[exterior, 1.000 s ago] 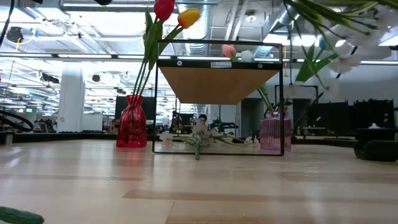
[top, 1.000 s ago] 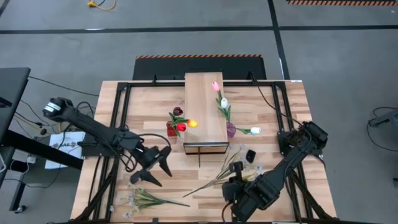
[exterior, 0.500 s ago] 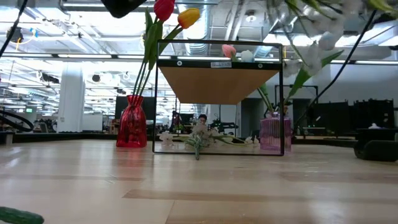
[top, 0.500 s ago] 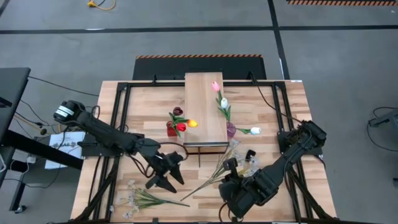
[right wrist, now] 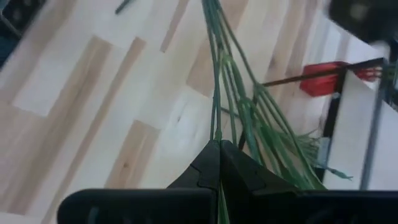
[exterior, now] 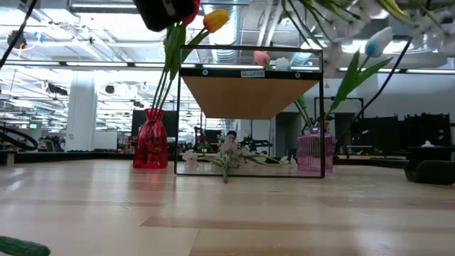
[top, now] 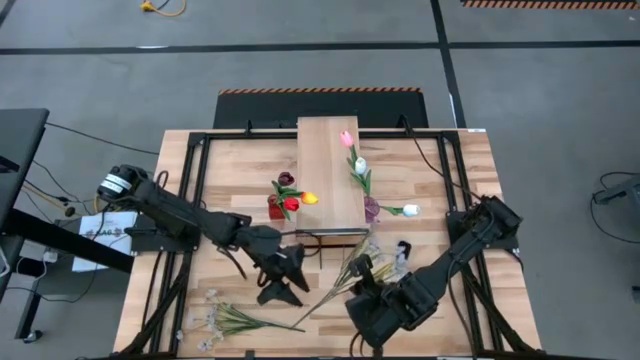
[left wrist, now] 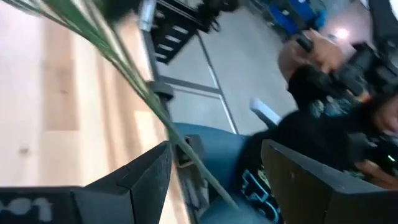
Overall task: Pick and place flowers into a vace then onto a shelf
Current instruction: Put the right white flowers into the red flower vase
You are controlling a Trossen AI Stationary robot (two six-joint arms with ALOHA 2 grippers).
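Note:
My right gripper [top: 360,276] is shut on a bunch of flowers [top: 372,248], pale blossoms on long green stems, held above the table's near middle. My left gripper [top: 284,278] stands open just left of the bunch's stem end [top: 305,310]. One green stem [left wrist: 155,102] runs between its fingers; I cannot tell whether it touches them. The shelf [top: 330,170] stands at the table's middle. Left of it is a red vase [top: 276,207] with tulips, and right of it a purple vase [top: 371,210] with more. My right gripper pinches several green stems [right wrist: 216,124] together between its two fingers, about midway along the bunch. The fingers slant down from the table's near right side. The bunch is lifted clear of the table, with its heads toward the shelf and its stem ends toward the near left.
A loose spray of pale blossoms [top: 225,320] lies on the table at the near left. The shelf's thin black frame [exterior: 323,114] stands between the two vases. Bare wood lies toward the table's near edge [exterior: 227,220].
My left gripper has gone toward the table's right, up to the bunch's stem end, rolling as it went and staying open. My right gripper has shifted slightly left and rolled, swinging the held flowers in the air.

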